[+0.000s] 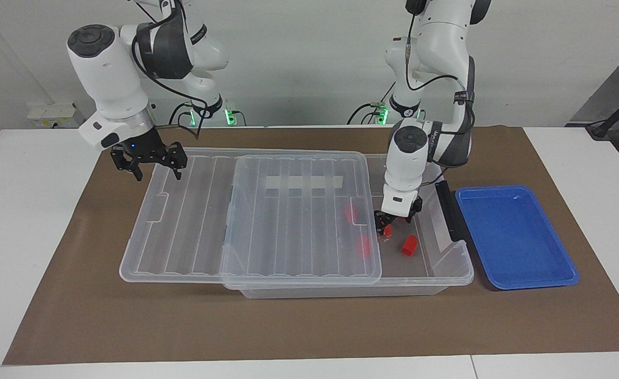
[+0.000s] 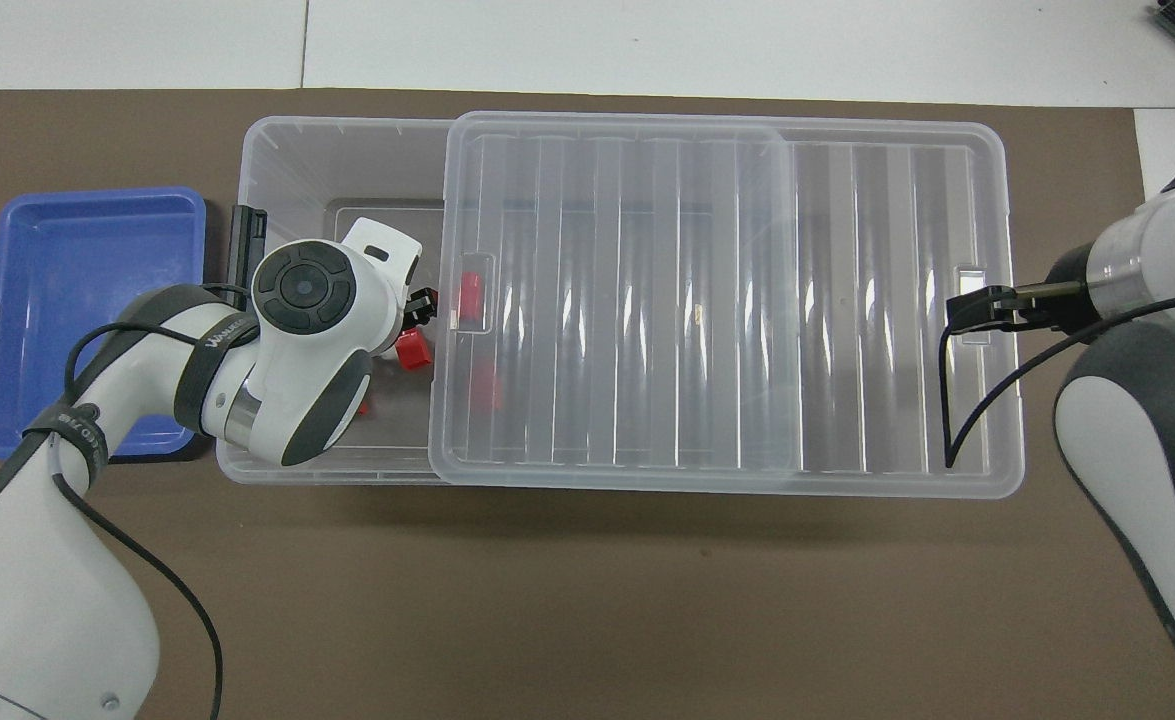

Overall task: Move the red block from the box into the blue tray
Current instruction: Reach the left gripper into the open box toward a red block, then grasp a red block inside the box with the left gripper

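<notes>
A white table (image 1: 19, 210) carries a brown mat (image 1: 309, 326), on which rest the box (image 1: 446, 271) and blue tray (image 1: 514, 237).

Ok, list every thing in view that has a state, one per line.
box: uncovered at the left arm's end.
lid: slid toward the right arm's end, still resting on the box.
blue tray: empty, beside the box.
red block: on the box floor, between the fingers of the left gripper.
left gripper: open, down inside the box.
right gripper: open, over the lid's end, holding nothing.
</notes>
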Robot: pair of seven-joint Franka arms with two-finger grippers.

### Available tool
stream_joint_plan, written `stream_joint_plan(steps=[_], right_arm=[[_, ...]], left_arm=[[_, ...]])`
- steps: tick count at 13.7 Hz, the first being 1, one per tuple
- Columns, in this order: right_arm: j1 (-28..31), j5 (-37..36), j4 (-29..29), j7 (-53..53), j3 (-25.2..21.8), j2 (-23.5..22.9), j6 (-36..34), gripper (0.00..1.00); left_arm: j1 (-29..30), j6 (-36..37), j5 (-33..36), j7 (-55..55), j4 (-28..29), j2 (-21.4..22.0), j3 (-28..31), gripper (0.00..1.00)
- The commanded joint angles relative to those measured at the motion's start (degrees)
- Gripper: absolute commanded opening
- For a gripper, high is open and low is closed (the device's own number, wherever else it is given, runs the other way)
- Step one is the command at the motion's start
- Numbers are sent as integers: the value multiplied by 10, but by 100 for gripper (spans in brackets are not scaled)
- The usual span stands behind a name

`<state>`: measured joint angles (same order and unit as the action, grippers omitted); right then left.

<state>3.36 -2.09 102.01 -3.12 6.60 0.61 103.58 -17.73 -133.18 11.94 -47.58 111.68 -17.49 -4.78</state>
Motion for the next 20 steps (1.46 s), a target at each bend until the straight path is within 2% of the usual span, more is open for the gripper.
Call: stream_joint_plan(steps=[1,8,16,17,18,20], right_arm=[[6,1,-32,-30,3,7,-48,97],[3,-3,-103,-86,3,5,-133,97],[7,18,-93,-91,2,26,-158,99],[7,18,-93,-91,2,25,-154,99],[7,17,-93,-90,2,24,-153,99],[8,18,-94,-89,1,22,-152,99]], left_arm=[[-5,-21,11,5,16,5,6,100],[-19,-44,21,6,16,-17,7,100],[-31,-52,40,13,17,-30,7,100],[-31,-52,39,13,17,-30,7,94],[-31,-51,39,12,17,-30,7,79],[-31,-47,39,12,18,-30,6,42]])
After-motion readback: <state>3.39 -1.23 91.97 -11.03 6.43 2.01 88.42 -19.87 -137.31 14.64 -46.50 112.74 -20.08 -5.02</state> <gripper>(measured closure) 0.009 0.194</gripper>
